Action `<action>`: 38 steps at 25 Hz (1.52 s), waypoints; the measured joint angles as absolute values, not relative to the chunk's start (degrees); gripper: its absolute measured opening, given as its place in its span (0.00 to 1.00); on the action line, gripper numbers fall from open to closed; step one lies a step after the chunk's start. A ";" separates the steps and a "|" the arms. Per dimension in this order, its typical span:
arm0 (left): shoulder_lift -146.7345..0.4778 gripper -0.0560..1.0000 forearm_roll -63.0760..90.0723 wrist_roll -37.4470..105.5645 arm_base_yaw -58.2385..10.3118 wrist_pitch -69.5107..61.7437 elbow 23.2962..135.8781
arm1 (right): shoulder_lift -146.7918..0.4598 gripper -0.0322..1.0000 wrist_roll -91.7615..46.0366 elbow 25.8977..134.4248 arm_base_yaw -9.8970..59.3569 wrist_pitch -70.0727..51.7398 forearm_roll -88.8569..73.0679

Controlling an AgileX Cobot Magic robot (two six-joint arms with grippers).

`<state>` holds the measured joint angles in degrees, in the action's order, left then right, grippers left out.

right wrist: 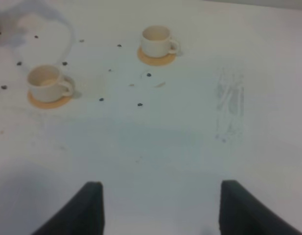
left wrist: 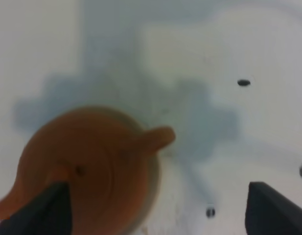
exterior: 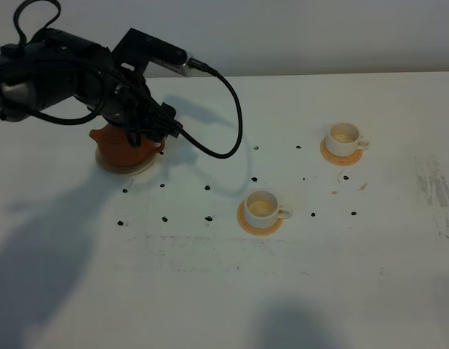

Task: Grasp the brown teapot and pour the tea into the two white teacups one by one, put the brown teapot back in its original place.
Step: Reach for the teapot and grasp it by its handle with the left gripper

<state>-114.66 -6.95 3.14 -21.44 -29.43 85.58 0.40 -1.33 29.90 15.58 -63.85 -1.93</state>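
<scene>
The brown teapot [exterior: 126,150] stands on the cream plate [exterior: 139,170] at the left of the table. My left gripper [exterior: 147,128] hovers right over it, open. In the left wrist view the teapot [left wrist: 87,169] lies below the open gripper [left wrist: 156,190], close to one fingertip [left wrist: 53,205], handle toward the gap. The two white teacups [exterior: 262,206] [exterior: 345,135] stand upright on orange-tan coasters, middle and right; their insides look pale tan. The right wrist view shows both cups [right wrist: 47,82] [right wrist: 156,40] far ahead of my open, empty right gripper [right wrist: 160,198]. No tea shows.
Small black dots [exterior: 207,187] mark the white table between the teapot and the cups. A black cable [exterior: 235,116] loops from the left arm over the table. Grey scuff marks [exterior: 431,185] lie at the right edge.
</scene>
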 joint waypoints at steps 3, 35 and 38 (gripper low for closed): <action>-115.80 0.70 -6.95 3.20 -21.44 -29.55 87.81 | 0.40 0.51 -0.58 29.90 15.58 -63.85 -1.20; -119.05 0.70 -5.81 3.81 -22.07 -29.28 91.70 | 0.40 0.51 0.00 29.90 0.62 -63.85 -3.32; -119.05 0.70 -5.76 3.80 -22.74 -30.34 91.70 | 0.40 0.51 0.00 29.90 0.62 -63.85 -3.32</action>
